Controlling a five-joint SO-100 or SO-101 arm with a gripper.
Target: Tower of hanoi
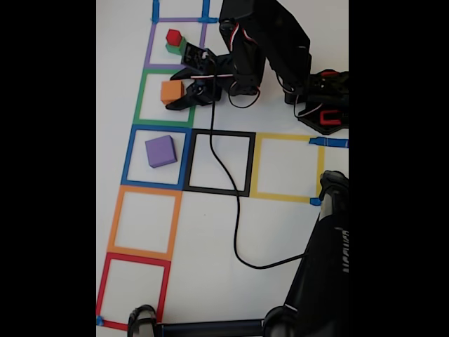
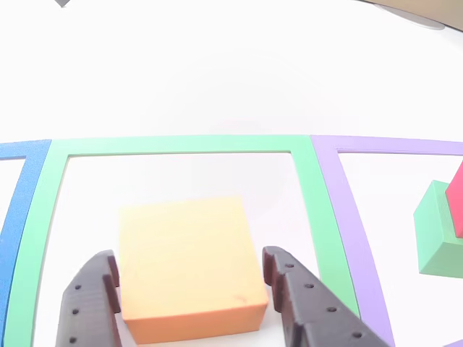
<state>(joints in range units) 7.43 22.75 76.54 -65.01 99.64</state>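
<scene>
Fixed view: gripper at orange cube inside green tape square. Red cube stacked on green cube at 12 o'clock, purple cube at 6. Black cable trails across black square.

Other view: fingers straddle orange cube, narrow gaps each side, not clearly squeezing. Green cube at 3 o'clock.

Fixed view, left side: column of five tape squares, two further squares branching right from the middle one. In the top square, smallest cube atop third cube. In the second, second-largest cube, flanked by gripper reaching in from the right; contact unclear. In the middle, largest cube, alone.
</scene>
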